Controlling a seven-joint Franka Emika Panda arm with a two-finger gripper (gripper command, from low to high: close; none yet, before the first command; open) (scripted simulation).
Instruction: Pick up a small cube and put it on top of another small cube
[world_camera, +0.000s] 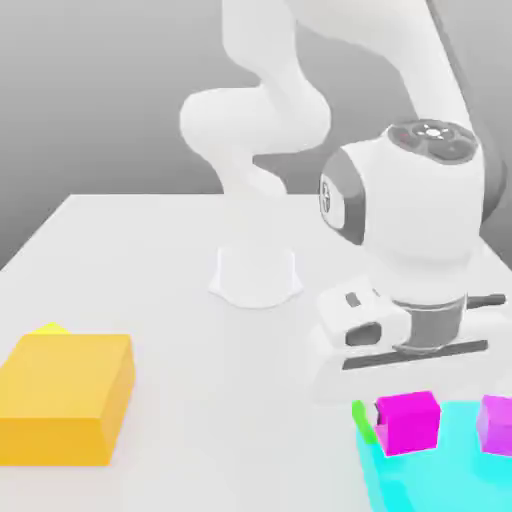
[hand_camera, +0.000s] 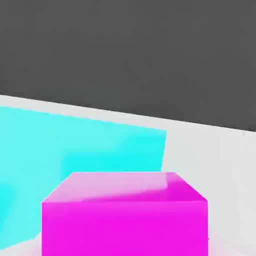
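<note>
Magenta cube (world_camera: 408, 422) is sitting right at the cyan block's (world_camera: 440, 478) near edge, resting on it or just against it, I cannot tell which, and my hand is hanging directly above it. In the hand view the magenta cube (hand_camera: 125, 220) is looming large and close, with the cyan block (hand_camera: 75, 150) spreading out behind it and the white table (hand_camera: 210, 165) running alongside. Whether I am pinching anything or standing apart, I cannot tell. The green cube (world_camera: 363, 421) is peeking out as a thin sliver, touching the magenta cube on the exterior view's left, at the cyan block's corner. A paler purple cube (world_camera: 496, 421) is sitting on the cyan block too, just beside the magenta cube toward the exterior view's right. Well apart from the cyan block, toward the exterior view's left, a big orange block (world_camera: 66, 397) is lying on the table (world_camera: 150, 250), with a bit of something yellow (world_camera: 51, 328) showing behind it.
</note>
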